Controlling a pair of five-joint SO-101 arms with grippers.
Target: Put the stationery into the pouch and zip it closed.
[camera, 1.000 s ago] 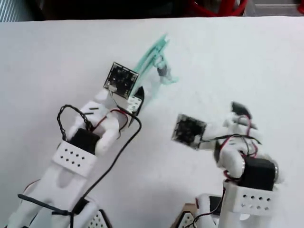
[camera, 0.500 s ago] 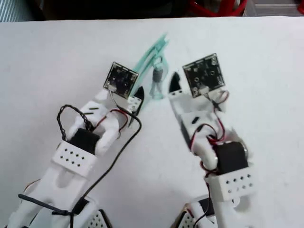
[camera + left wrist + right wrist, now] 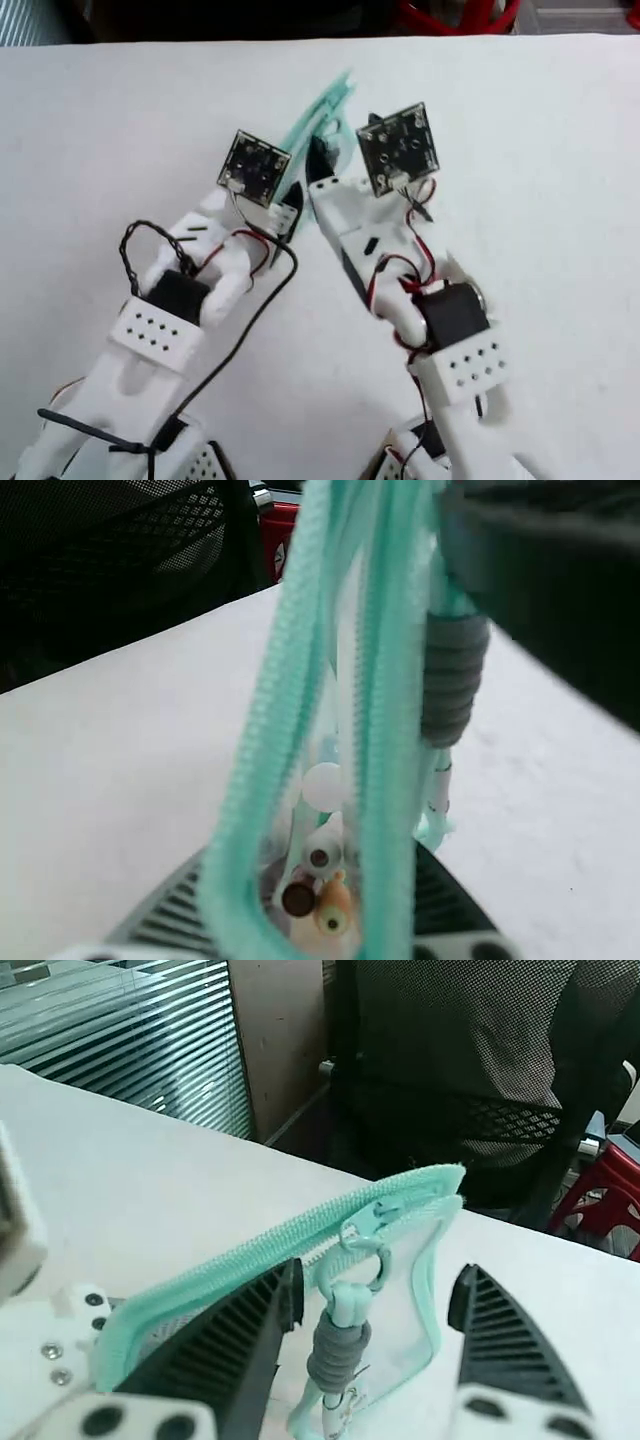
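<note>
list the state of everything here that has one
pouch: unzipped, standing on edge
zipper pull: at one end of the zip, grey tag hanging below
stationery: inside the pouch
left gripper: shut on pouch
right gripper: open, a jaw either side of the grey tag
</note>
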